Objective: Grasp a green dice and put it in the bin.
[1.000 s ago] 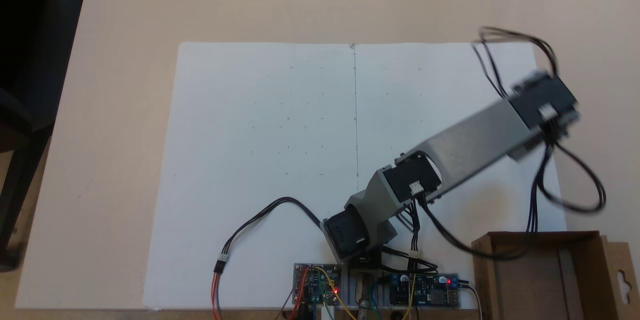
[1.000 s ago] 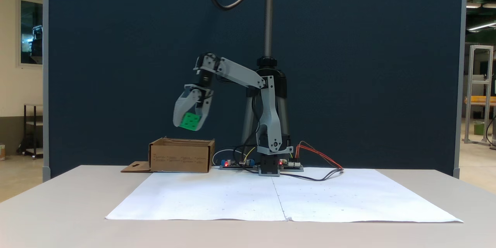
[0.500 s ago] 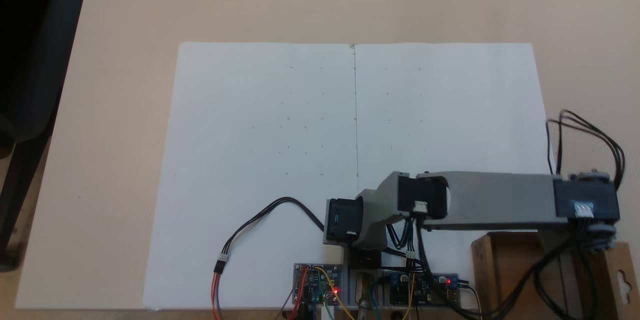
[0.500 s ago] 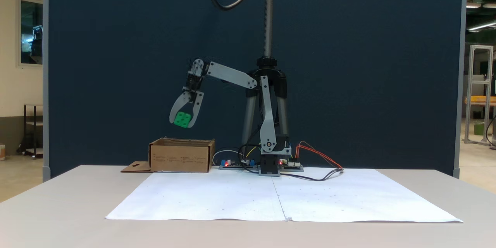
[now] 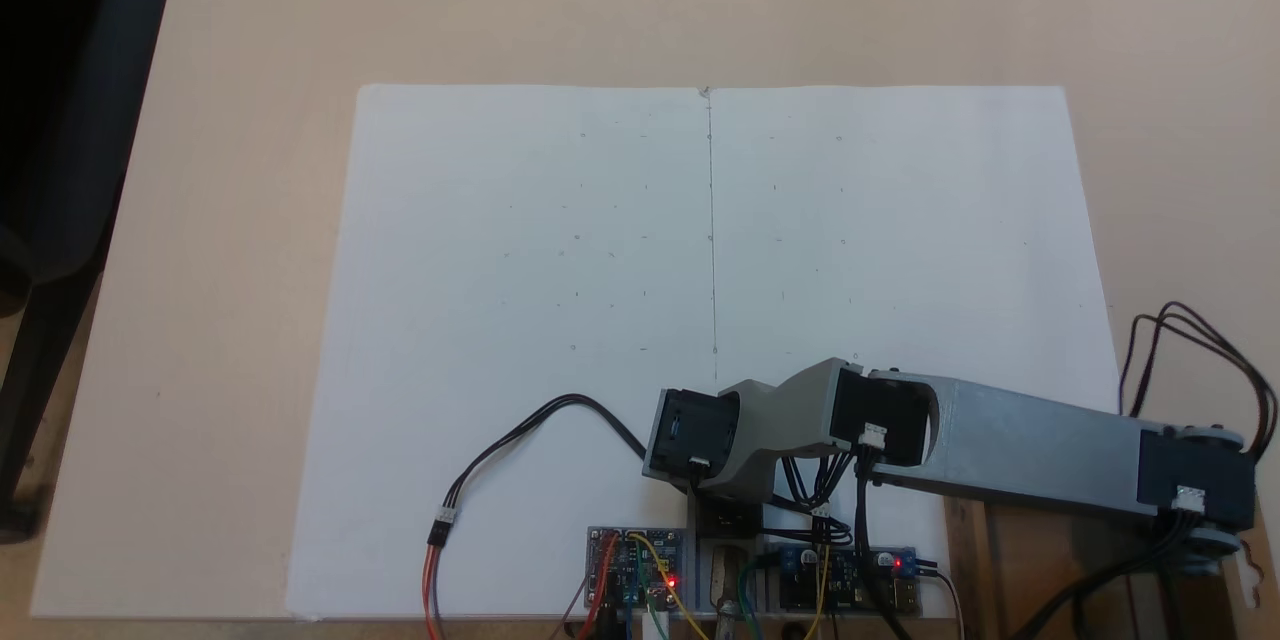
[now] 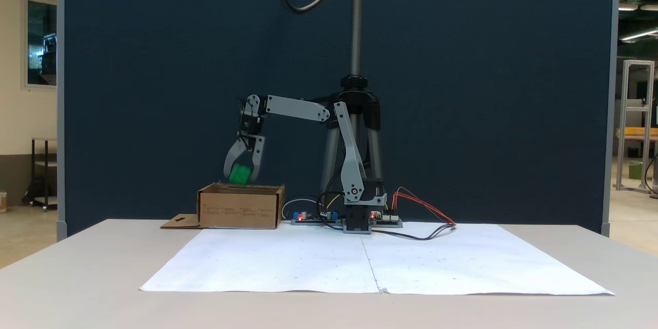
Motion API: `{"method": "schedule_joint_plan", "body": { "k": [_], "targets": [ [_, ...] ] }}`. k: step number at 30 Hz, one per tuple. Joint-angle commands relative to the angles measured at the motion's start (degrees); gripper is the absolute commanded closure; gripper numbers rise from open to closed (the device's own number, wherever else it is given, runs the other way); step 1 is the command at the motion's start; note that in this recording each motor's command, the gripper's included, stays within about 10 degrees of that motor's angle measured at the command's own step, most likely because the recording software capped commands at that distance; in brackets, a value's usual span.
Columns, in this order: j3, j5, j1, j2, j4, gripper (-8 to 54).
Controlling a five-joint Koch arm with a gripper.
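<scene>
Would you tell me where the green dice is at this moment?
In a fixed view from the front, the green dice sits between the jaws of the gripper, left of the arm's base and just above the top edge of the bin.

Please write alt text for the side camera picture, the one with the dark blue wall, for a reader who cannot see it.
A small grey robot arm holds a green dice in its hand just above the open top of a brown cardboard box. The box stands on a pale table, beside a white paper sheet.

No legible text anywhere.
</scene>
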Motion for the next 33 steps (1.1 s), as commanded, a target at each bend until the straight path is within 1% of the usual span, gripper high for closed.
{"method": "schedule_joint_plan", "body": {
  "k": [1,8,10,18,22,25,27,33],
  "targets": [
    [0.7,-4.7,0.2,1.1,-0.4,6.2],
    [1.0,-4.0,-1.6,1.1,-0.6,6.2],
    [0.9,-1.8,-2.5,1.6,-0.8,6.2],
    [0.8,10.8,-11.5,16.5,-1.9,6.1],
    [0.8,17.1,-22.0,21.6,-2.1,3.8],
    [0.8,20.5,-32.1,22.9,-2.2,2.8],
    [0.8,21.6,-39.4,23.2,-2.2,1.8],
    [0.8,22.3,-63.2,23.3,-2.6,1.8]
  ]
}}
